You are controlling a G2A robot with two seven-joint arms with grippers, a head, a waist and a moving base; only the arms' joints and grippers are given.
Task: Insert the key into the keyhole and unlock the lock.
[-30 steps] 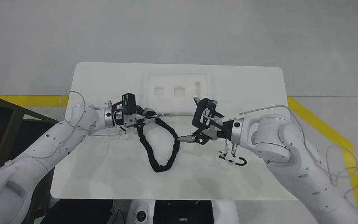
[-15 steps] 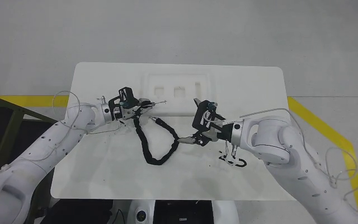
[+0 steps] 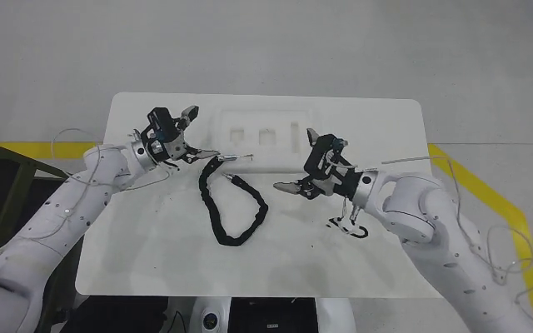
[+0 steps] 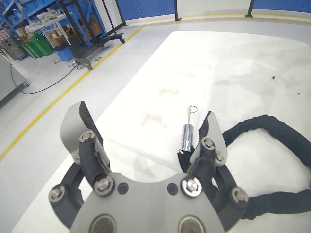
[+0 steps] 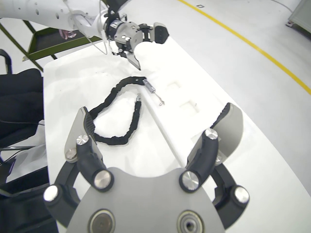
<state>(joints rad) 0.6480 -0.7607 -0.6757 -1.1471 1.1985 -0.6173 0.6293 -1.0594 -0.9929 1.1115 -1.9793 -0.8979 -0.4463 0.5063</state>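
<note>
Since the left claw (image 4: 145, 115) and right claw (image 5: 155, 112) are both wide open holding nothing, the chain lock (image 3: 233, 242) just lies loose on the surface (image 3: 375, 258). Its metal cylinder (image 4: 187, 138) is right beside the left claw, key (image 4: 191, 112) poking out the far end, long axis running along the foam tray (image 3: 266, 115) front edge. The right claw is well apart. One tray pocket maybe holds a tiny ring, can't really tell.

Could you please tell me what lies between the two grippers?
In the top view, the black fabric-sleeved chain lock with its silver cylinder end lies between the left gripper and the right gripper, beside the white foam tray.
</note>
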